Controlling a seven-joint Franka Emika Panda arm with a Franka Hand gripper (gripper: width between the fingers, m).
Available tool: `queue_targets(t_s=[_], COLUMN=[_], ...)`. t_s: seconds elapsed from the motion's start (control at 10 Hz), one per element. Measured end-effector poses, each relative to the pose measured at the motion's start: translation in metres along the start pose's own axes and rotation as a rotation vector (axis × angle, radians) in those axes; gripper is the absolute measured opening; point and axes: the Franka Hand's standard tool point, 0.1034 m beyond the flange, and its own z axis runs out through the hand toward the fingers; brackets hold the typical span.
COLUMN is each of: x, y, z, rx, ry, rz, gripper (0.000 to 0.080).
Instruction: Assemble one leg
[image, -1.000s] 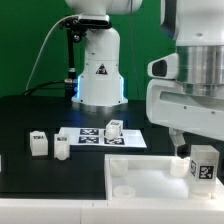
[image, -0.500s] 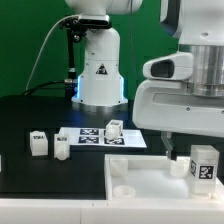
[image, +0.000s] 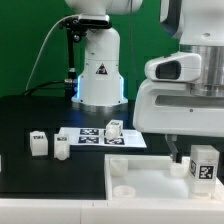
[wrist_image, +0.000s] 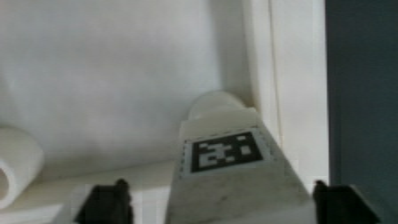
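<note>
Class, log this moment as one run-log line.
gripper: open, straddling leg | leg: upright on panel, beside its rim | grasp: not yet closed

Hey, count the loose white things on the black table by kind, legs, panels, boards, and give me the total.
legs: 4
large flat panel: 1
marker board: 1
Total: 6
</note>
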Motion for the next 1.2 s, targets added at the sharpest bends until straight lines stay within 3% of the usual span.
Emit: queue_targets(t_s=[0.1,0.2,0.3,0.7,1.0,1.2], x=[0.000,0.000,0.000,0.002,0.005,0.003], y=[0.000,0.000,0.000,0.006,0.005,-0.005], z=[0.000,0.000,0.000,0.002,0.003,0.004], rx=[0.000,0.000,0.000,-0.002,0.049,0.060], ry=[0.000,0.000,0.000,-0.010,-0.039,-0.040], rz=[0.085,0.163,0.221,0.586,1.143,1.392], gripper=[0.0378,0.0378,0.0287,0.0287,0.0287,0.0287])
